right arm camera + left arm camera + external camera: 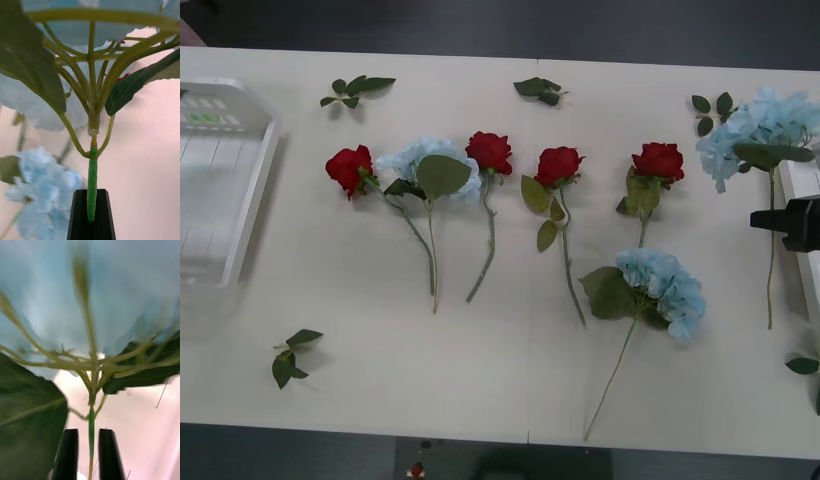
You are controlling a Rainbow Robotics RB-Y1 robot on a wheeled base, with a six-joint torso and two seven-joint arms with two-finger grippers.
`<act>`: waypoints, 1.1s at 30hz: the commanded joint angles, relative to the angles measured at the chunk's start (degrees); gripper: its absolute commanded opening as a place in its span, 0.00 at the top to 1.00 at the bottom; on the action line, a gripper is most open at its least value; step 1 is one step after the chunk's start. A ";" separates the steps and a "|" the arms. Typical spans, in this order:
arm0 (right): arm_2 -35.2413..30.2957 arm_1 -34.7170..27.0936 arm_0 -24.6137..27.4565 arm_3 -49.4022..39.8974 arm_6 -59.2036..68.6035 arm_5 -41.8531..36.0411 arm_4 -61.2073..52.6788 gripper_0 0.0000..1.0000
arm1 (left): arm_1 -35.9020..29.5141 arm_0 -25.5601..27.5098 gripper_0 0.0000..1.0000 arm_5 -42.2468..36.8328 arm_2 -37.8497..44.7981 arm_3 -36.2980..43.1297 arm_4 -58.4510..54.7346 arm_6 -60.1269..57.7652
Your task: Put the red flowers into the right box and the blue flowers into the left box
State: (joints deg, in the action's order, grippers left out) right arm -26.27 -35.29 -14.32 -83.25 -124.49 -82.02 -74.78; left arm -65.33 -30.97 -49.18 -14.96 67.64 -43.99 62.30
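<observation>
While the table (480, 390) carries four roses (490, 150) in a row across mid-frame, the left box (240, 200) sits at the far left edge. At the far right edge the right gripper (765, 220) is clamped on the stem of a blue flower (760, 125). The left gripper (89, 450) has its fingers slightly apart around a second blue flower (112, 296), not visibly pinching. Lifting high before crossing seems wise, as flowers lie between, and the lower left, bare but for a leaf sprig, offers room.

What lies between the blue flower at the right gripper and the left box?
Four red roses and two other blue flowers lie on the table between that blue flower and the left box. Lifted high, it should clear them.
</observation>
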 commanded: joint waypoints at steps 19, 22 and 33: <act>8.08 0.92 -11.34 -2.27 -4.62 -0.68 -30.60 1.00 | -1.81 -1.81 0.00 0.57 0.63 9.27 -15.07 1.60; 8.34 1.98 -13.89 -2.97 -4.36 -0.68 -30.60 1.00 | -1.81 -0.14 0.00 0.49 2.74 14.98 -21.49 1.16; 16.43 3.82 -20.57 -3.33 -3.39 7.32 -37.46 1.00 | 4.78 14.45 0.00 0.49 19.17 42.23 -42.76 0.11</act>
State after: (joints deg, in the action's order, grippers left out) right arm -12.76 -31.09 -32.76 -84.60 -127.74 -76.75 -109.84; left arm -62.53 -16.27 -49.18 4.34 107.00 -83.53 63.07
